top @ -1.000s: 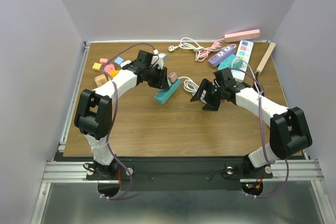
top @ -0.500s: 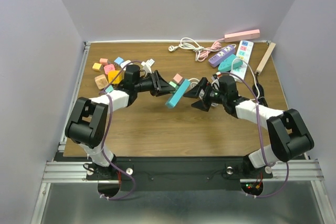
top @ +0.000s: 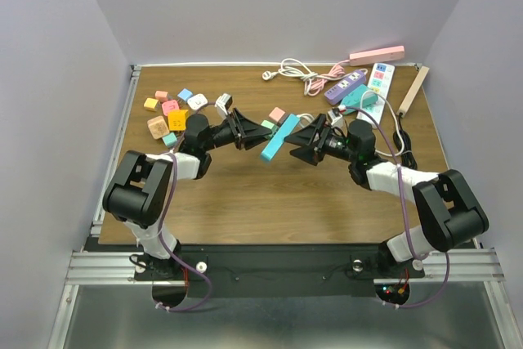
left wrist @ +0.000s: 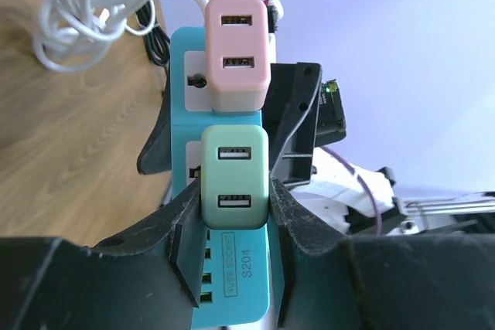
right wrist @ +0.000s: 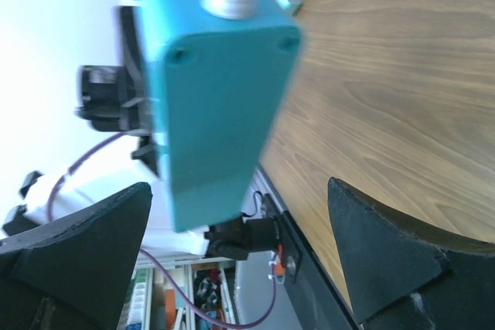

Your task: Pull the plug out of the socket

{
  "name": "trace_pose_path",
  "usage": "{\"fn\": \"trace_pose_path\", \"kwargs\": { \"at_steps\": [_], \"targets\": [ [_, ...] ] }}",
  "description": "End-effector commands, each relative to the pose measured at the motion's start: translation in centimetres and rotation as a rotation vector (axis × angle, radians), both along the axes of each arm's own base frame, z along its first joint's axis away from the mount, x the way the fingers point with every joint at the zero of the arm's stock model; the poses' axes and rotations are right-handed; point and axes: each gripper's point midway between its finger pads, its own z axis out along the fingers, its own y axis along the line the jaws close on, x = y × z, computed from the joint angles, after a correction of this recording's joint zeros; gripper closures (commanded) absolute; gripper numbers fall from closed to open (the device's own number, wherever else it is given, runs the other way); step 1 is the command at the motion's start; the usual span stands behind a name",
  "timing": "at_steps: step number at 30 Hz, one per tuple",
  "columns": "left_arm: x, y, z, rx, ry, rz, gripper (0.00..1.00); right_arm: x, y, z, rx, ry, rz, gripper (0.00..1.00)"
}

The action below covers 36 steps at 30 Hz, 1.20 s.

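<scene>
Two plugs are seen from the top external camera seated in the teal power strip [top: 280, 137], which is held off the wood about the middle of the desk [top: 245, 194], somewhat toward the far edge. Its long axis is slanted from near-left to far-right. The green plug [top: 268, 125] and the pink plug [top: 277, 114] are set on the face turned toward the left edge. The left gripper [top: 255, 131] is brought in from that side and the right gripper [top: 301, 143] from the right edge, so the teal power strip lies between them.

From the left wrist, the left gripper [left wrist: 234, 199] is shown clamped on the green plug [left wrist: 234, 179], one finger on each flank. The pink plug [left wrist: 237, 56] is left untouched further along the teal power strip [left wrist: 232, 287]. The prongs are judged to run straight away from this camera, so the pull is judged to be wanted straight back along the left gripper's own axis, across the long axis. A white cable [left wrist: 85, 5] is coiled on the wood beyond.

From the right wrist, the blank back of the teal power strip [right wrist: 213, 90] is seen blurred. The fingers [right wrist: 77, 245] of the right gripper [right wrist: 240, 185] are spread wide, neither touching it. Unless the body is pinched there, it is judged likely to follow the plug
</scene>
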Motion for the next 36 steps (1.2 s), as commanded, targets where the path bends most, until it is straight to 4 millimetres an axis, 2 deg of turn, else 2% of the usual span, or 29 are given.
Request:
{"fn": "trace_pose_path", "kwargs": {
  "at_steps": [1,4,10,15,25,26,30,34,35,36],
  "targets": [
    [-1.8,0.3,5.0,-0.162,-0.188,-0.036,1.00,-0.3,0.4,4.6,0.093,-0.152,0.025,0.00],
    [-1.8,0.4,5.0,-0.169,-0.188,-0.030,1.00,-0.4,0.4,5.4,0.100,-0.176,0.024,0.00],
    [-1.7,0.5,6.4,-0.203,-0.202,-0.028,1.00,-0.3,0.7,3.9,0.087,-0.134,0.049,0.00],
    [-1.7,0.5,7.0,-0.220,-0.207,-0.022,1.00,0.4,1.3,4.8,0.095,-0.155,0.062,0.00],
    [-3.4,-0.5,7.6,-0.276,-0.201,-0.048,1.00,1.4,4.7,3.7,0.125,-0.073,0.129,0.02],
    [-3.5,-0.4,7.8,-0.281,-0.206,-0.048,1.00,1.6,4.9,3.2,0.124,-0.057,0.132,0.04],
    [-3.7,-0.3,7.5,-0.282,-0.205,-0.048,1.00,1.3,4.7,3.2,0.134,-0.049,0.127,0.20],
    [-3.4,0.3,6.7,-0.284,-0.187,-0.024,1.00,0.6,4.4,3.2,0.135,-0.043,0.135,0.29],
    [-3.4,0.6,6.5,-0.286,-0.185,-0.017,1.00,0.3,4.3,3.2,0.136,-0.043,0.140,0.33],
    [-3.2,1.1,6.2,-0.287,-0.184,-0.005,1.00,-0.1,4.1,2.9,0.134,-0.032,0.138,0.43]
  ]
}}
